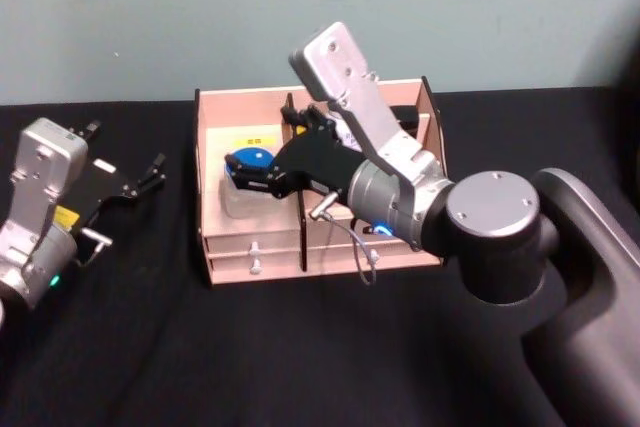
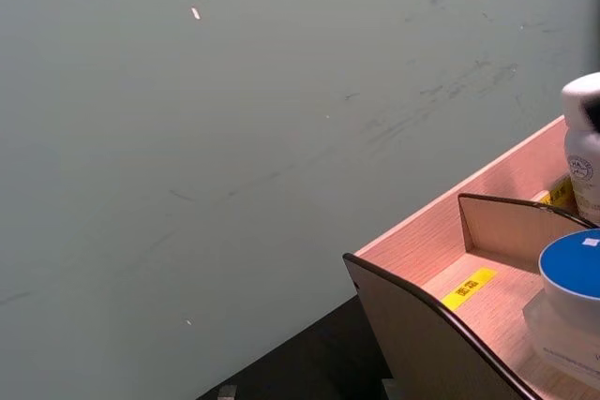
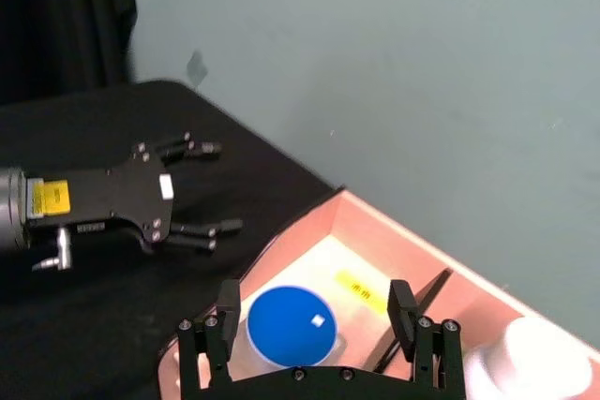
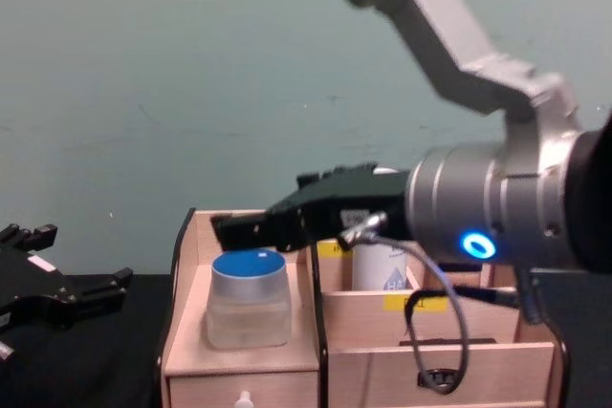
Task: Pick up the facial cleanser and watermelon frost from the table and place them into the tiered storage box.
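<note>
I held the right gripper spread wide above the blue-lidded jar seated in the tiered storage box, clear of it, while the left gripper idled open over the table.

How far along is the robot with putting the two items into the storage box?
Nearly done, it seems. The blue-lidded jar stands in the left compartment of the tiered storage box, and a white bottle stands in the compartment beside it. Nothing is in hand: the right hand hovers open over the jar, and the left hand hangs open over the table to the left. What looks left is pulling the right arm back.
</note>
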